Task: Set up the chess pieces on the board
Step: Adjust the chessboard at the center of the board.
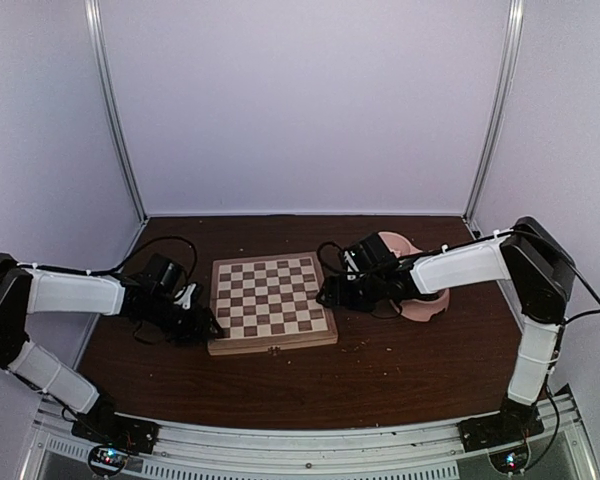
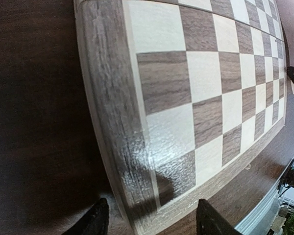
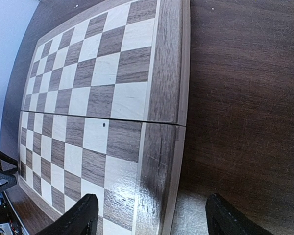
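The board lies flat in the middle of the dark table with no chess pieces on its squares; no chess pieces show in any view. My left gripper hangs low at the board's near left corner. In the left wrist view the gripper is open, its fingers standing either side of that corner of the board. My right gripper is at the board's right edge. In the right wrist view it is open wide, straddling the frame of the board, with nothing held.
A pink double bowl stands right of the board, mostly hidden behind my right arm. The board's metal clasp faces the near edge. White walls with metal posts close in the table on three sides.
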Controlling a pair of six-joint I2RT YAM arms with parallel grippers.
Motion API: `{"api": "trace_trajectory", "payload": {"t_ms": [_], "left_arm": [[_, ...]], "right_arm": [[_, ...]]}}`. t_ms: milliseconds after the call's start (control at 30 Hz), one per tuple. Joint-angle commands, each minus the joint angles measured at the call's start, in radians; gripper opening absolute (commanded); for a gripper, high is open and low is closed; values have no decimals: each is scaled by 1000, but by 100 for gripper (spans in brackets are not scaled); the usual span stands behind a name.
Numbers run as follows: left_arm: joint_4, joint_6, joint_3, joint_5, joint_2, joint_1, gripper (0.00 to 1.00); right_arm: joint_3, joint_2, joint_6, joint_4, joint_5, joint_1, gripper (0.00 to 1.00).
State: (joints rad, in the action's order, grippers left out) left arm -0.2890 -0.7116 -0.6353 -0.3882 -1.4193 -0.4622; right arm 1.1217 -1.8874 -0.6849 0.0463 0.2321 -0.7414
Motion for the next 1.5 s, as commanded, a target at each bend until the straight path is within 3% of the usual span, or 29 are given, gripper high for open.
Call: {"api": "trace_trajectory", "payload": {"t_ms": [0, 300, 567, 733, 867, 1067, 1200, 1467], "left_arm": [[61, 20, -19, -35, -23, -17, 61], [123, 19, -17, -81, -72, -91, 61], [231, -72, -22, 21, -45, -297, 60], [70, -48, -47, 127, 31, -317, 61], [-63, -3, -78, 176, 117, -261, 63], [-105, 55, -87, 85, 166, -57, 64], [-95, 92, -127, 72, 113, 13, 64], [27, 68, -181, -6, -75, 23, 64]], "right_arm": [[19, -13, -2, 5, 16, 5, 79], [38, -52, -3, -10, 77, 5, 80], [-31, 12, 11, -2, 35, 50, 80], [-63, 58, 54, 32, 33, 104, 80], [-54, 75, 98, 68, 35, 111, 80], [-35, 62, 124, 83, 64, 112, 76], [-31, 47, 122, 74, 108, 110, 74], [-6, 24, 140, 86, 129, 108, 73]]}}
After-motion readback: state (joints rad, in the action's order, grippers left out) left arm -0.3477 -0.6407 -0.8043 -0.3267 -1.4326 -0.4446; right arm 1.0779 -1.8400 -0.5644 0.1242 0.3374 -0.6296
